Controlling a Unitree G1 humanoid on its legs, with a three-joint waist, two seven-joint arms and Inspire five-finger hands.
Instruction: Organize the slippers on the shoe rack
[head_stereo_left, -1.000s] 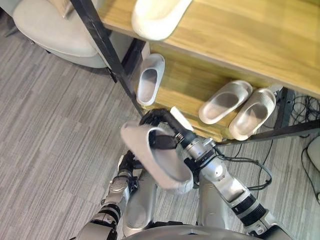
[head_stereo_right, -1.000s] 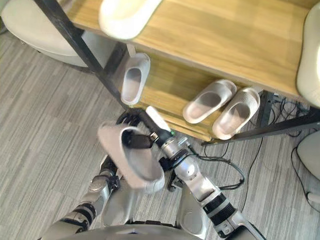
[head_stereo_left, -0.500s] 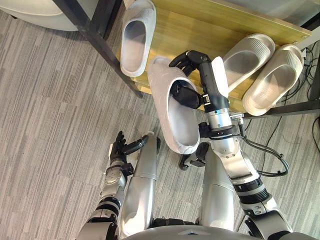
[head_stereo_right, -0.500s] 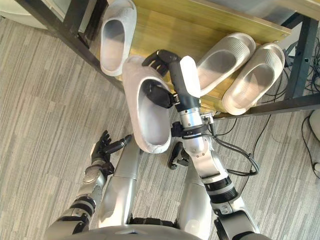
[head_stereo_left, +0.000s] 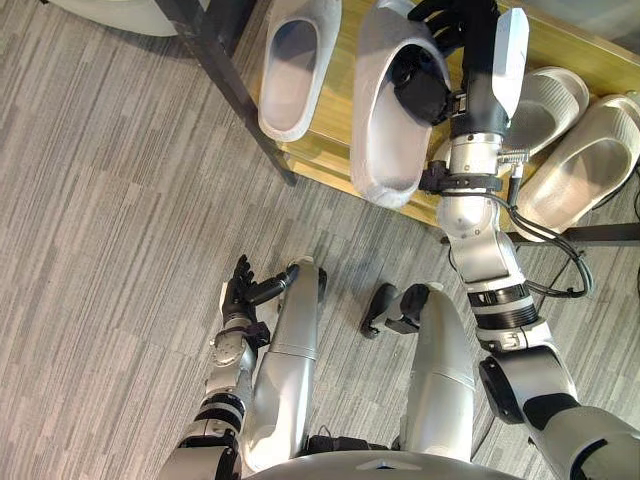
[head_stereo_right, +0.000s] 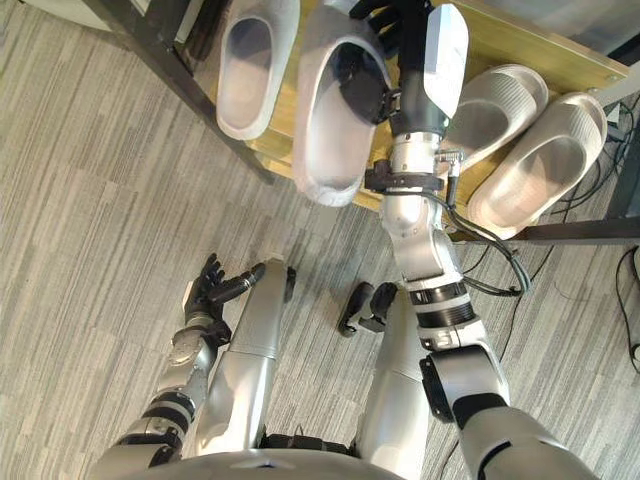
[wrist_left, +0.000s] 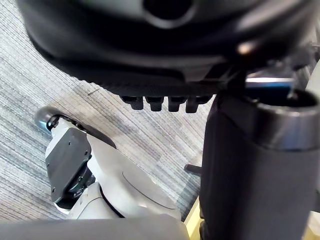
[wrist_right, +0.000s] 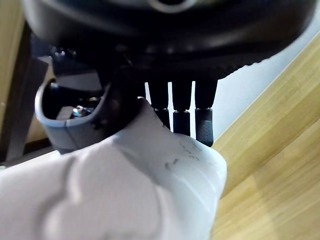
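Note:
My right hand (head_stereo_left: 425, 88) is shut on a grey slipper (head_stereo_left: 390, 115), thumb inside its opening and fingers (wrist_right: 180, 120) curled over its upper. The slipper hangs sole-down over the shoe rack's lower wooden shelf (head_stereo_left: 325, 160), its heel past the front edge. A matching grey slipper (head_stereo_left: 295, 65) lies on that shelf just to its left. Two beige slippers (head_stereo_left: 548, 95) (head_stereo_left: 590, 170) lie side by side on the shelf to the right of my arm. My left hand (head_stereo_left: 240, 292) hangs low by the floor, open and holding nothing.
A black metal post (head_stereo_left: 235, 85) of the rack slants down left of the grey slipper on the shelf. Grey striped carpet (head_stereo_left: 110, 230) covers the floor in front. Cables (head_stereo_left: 560, 260) trail on the floor at the right.
My right hand has carried the grey slipper forward, from in front of the rack to over the lower shelf beside the other grey slipper. The camera has tilted down.

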